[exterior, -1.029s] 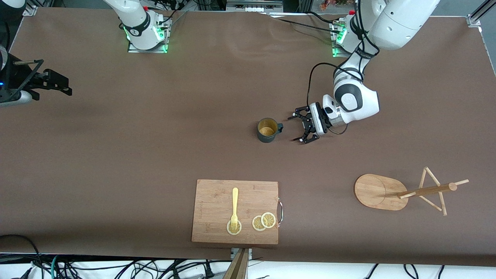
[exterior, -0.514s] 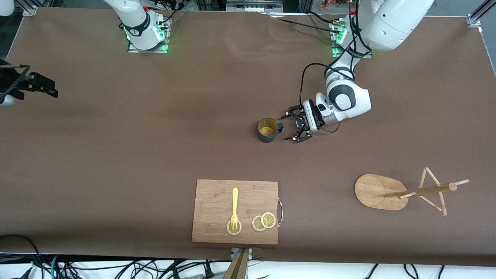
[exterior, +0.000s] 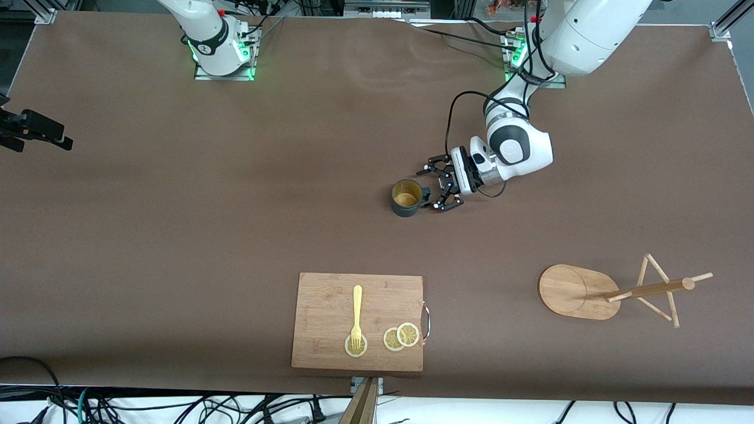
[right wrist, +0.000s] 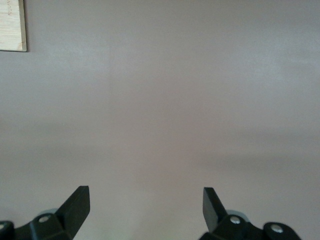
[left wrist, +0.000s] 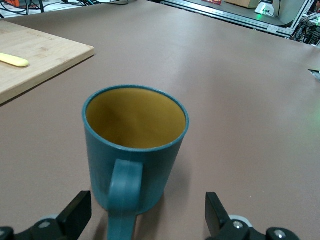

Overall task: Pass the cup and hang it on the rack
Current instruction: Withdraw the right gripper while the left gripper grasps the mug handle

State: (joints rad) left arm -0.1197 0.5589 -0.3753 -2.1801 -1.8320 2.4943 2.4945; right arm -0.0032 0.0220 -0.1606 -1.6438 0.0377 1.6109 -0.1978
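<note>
The wide-open, empty left gripper (exterior: 435,189) has closed in on the cup (exterior: 406,198) from its three o'clock, bracketing the handle for a grasp, while the open, empty right gripper (right wrist: 145,207) waits.

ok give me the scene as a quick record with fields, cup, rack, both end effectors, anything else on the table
cup: dark teal-blue mug with yellow inside, upright on the brown table, handle toward the left end effector
rack: light bamboo mug tree, nearer the front camera, toward the left arm's end, no mug on it
left end effector: open, beside the mug's handle, not gripping
right end effector: open, waiting at the right arm's end
other: rectangular bamboo cutting board with yellow fork and lemon slices
</note>
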